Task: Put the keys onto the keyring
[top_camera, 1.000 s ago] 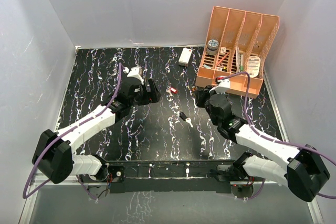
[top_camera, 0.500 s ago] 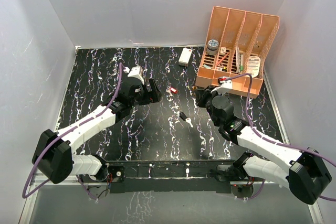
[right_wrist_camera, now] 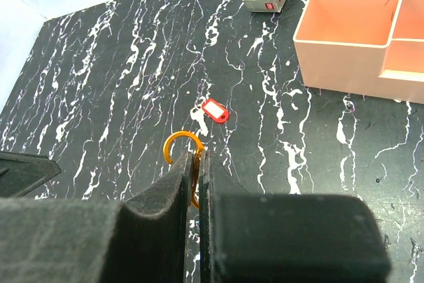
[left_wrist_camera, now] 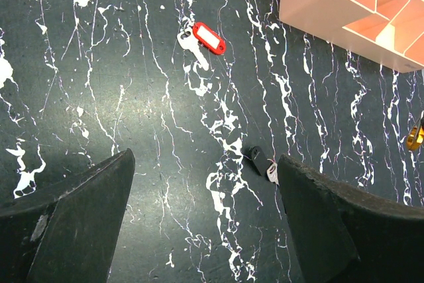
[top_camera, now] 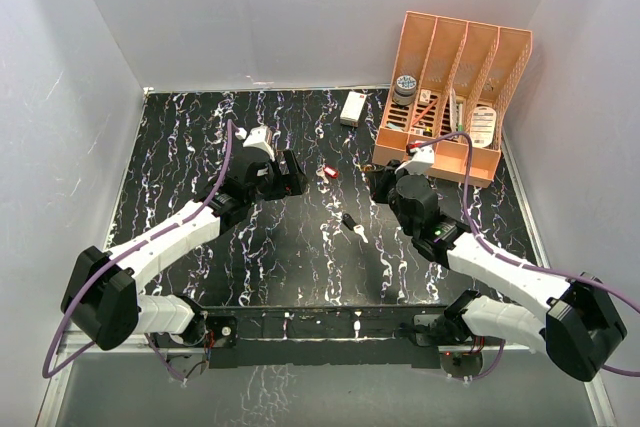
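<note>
Keys [left_wrist_camera: 202, 40] [left_wrist_camera: 260, 162], two; keyring [right_wrist_camera: 173, 138], one

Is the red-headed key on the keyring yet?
No, the right wrist view shows the red-headed key lying on the table, apart from the keyring pinched in the right gripper.

Same look on left arm [top_camera: 170, 237] and right arm [top_camera: 500, 272]: white shells, chunky black joints, purple cable [top_camera: 228, 159] looped alongside. Tiny green light [top_camera: 437, 234] on right one. Fingers [left_wrist_camera: 73, 230] matte black, foamy-looking, bit scuffed. Black mounts [top_camera: 215, 329] down at bases.
</note>
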